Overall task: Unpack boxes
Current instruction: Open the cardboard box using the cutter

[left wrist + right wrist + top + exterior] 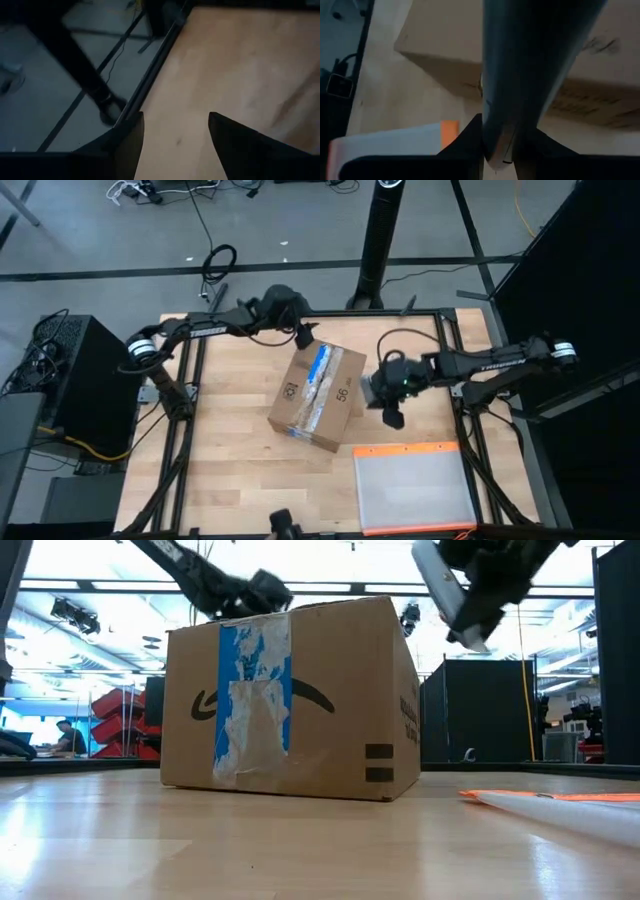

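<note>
One box (318, 398) sits sealed at table centre. Left gripper (303, 337), fingers apart, hovers at its far corner; right gripper (391, 412), clamped on a dark tool (530, 70), hangs beside it. Next, presumably: bring the tool onto the tape (317, 385) and slit the seam.

Both arms are dark, nearly black, built of slim tubular links with chunkier joint housings. The left arm (200, 332) carries a white band with a dark stripe near its base, and small white lettering runs along its forearm link. The right arm (490, 365) has the same white band at its outer end and white lettering on its long link. A thin black cable loops over the right wrist housing. The left claw (175, 145) ends in two flat, dark, tapering fingers with pointed tips. The right claw (500, 150) has matching dark fingers on a blocky black wrist.
</note>
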You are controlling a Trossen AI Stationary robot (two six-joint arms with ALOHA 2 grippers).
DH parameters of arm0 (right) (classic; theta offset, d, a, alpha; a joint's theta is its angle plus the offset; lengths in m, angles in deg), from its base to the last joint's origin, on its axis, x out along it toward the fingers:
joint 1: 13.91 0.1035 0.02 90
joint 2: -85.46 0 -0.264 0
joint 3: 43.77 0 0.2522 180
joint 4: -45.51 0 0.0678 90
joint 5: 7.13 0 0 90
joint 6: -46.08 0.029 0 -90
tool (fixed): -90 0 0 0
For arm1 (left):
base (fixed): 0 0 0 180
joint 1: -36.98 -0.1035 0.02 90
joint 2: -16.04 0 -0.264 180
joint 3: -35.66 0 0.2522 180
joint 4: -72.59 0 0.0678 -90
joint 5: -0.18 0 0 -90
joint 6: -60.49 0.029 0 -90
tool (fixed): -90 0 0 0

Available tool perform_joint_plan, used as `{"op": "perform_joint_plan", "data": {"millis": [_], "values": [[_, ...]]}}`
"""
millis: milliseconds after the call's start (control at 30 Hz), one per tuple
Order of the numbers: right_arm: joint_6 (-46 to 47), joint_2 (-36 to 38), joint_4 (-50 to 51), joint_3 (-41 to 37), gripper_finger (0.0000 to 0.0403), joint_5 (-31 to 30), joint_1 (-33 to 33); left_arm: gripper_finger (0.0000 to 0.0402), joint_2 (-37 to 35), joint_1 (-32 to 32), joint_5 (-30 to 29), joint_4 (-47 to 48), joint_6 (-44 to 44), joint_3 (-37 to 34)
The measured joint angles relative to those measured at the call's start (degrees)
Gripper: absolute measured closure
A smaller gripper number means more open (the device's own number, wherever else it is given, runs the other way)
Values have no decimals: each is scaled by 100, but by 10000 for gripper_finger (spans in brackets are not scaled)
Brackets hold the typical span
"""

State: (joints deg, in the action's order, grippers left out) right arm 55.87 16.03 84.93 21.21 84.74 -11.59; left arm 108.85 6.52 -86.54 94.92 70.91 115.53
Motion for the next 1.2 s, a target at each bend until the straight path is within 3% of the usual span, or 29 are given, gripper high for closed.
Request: {"op": "perform_joint_plan", "data": {"millis": [333,433,567,733,833,1200], "values": [[491,-717,61,-1,360,-628,314,188,229,0,60,1525,-271,27],[75,-1017,-400,-2,360,-617,159,188,138,189,29,2202,-362,39],[-702,-1217,-1222,-15,360,-934,-252,189,-248,643,-564,3225,-676,-6],[-1503,-1260,-2098,-17,360,-1204,-1052,188,-788,1283,-1852,4513,-1656,-15],[-1749,-1223,-2376,36,360,-1245,-1410,188,-1101,1609,-2047,5228,-2451,2],[-609,232,-87,0,360,-866,-138,188,-1526,2349,-2891,4347,-2540,-227]]}}
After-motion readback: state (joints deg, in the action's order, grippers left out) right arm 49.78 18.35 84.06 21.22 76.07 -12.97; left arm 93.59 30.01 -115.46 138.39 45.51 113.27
